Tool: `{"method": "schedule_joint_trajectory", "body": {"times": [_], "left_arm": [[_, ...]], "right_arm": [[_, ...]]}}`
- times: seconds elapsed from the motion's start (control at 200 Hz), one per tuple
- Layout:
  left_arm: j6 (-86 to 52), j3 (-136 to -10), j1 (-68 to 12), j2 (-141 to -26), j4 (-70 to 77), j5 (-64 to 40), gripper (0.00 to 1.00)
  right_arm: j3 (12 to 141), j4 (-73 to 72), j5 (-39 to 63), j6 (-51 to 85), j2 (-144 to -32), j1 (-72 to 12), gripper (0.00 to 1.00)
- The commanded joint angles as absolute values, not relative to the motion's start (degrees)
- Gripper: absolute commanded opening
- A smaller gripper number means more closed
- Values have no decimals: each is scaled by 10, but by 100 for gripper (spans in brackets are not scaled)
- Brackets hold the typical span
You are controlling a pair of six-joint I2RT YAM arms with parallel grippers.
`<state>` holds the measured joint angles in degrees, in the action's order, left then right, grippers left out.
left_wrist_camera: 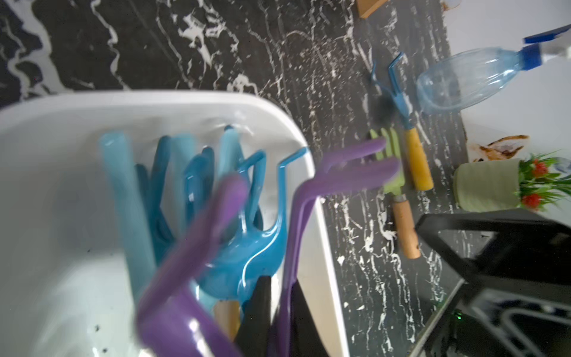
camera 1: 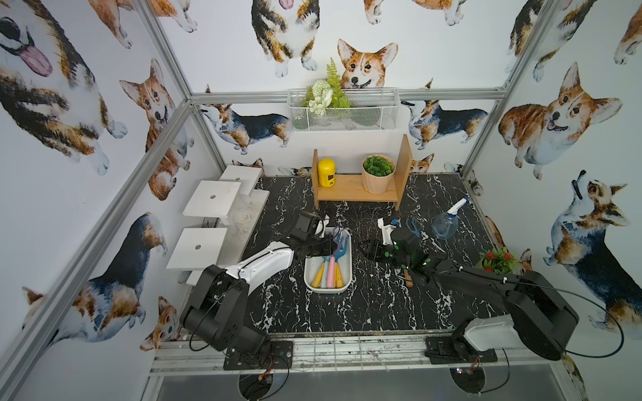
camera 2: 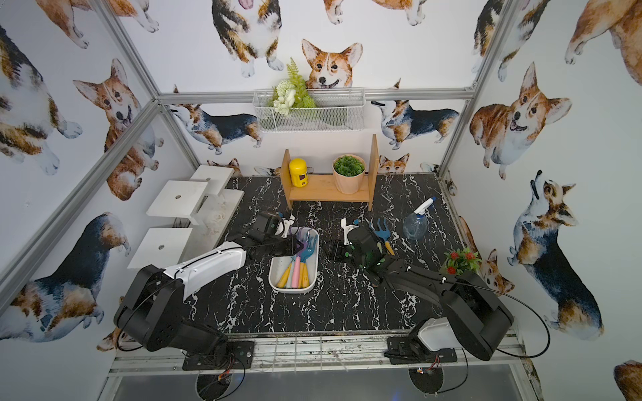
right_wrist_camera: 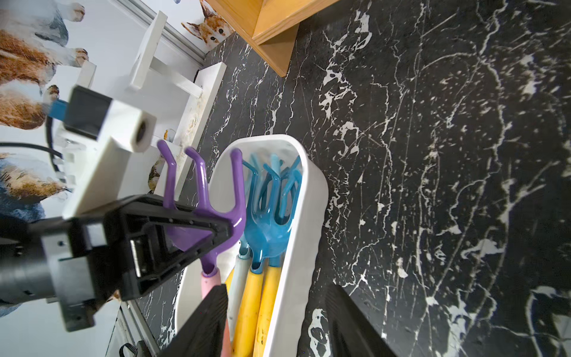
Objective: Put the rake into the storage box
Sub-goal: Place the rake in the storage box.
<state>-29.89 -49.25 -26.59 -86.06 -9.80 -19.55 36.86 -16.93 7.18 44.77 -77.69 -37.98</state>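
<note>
1. Over the storage box's (camera 1: 328, 291) twelve o'clock end, the left end effector (right_wrist_camera: 222, 230) clamps the purple rake's (right_wrist_camera: 237, 221) head; its pink handle lies inside.
2. The right end effector (right_wrist_camera: 278, 324), half-spread, holds nothing.
3. Only the release seems left.

Soft, even white light fills the booth; shadows on the bench (camera 1: 347, 305) are faint. Both top views bow at the edges. The left wrist view smears the purple rake (left_wrist_camera: 197, 241) with blur; the right wrist view is crisp, with small glints on plastic.
</note>
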Motion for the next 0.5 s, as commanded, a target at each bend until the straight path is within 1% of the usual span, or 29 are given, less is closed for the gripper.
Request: {"method": "schedule_joint_trajectory", "body": {"times": [0.0, 0.22, 0.25, 0.28, 0.385, 0.43, 0.456, 0.491], "left_arm": [[-286, -476, -262, -859, -89, -163, 0], [-286, -483, -260, -876, -114, -150, 0], [-286, -486, -260, -879, -123, -149, 9], [-285, -488, -259, -879, -131, -145, 26], [-290, -497, -257, -873, -159, -131, 75], [-297, -507, -256, -868, -178, -113, 84], [-299, -515, -256, -863, -192, -99, 87], [-309, -528, -256, -858, -215, -72, 89]], "right_arm": [[367, -180, 62, 440, -776, -380, 57], [365, -173, 59, 437, -776, -380, 57], [364, -172, 58, 437, -776, -380, 57], [363, -173, 58, 437, -775, -380, 57], [361, -173, 56, 436, -773, -380, 57], [360, -173, 56, 436, -773, -380, 57], [360, -172, 55, 436, -773, -380, 57], [361, -170, 54, 436, -774, -381, 57]]}}
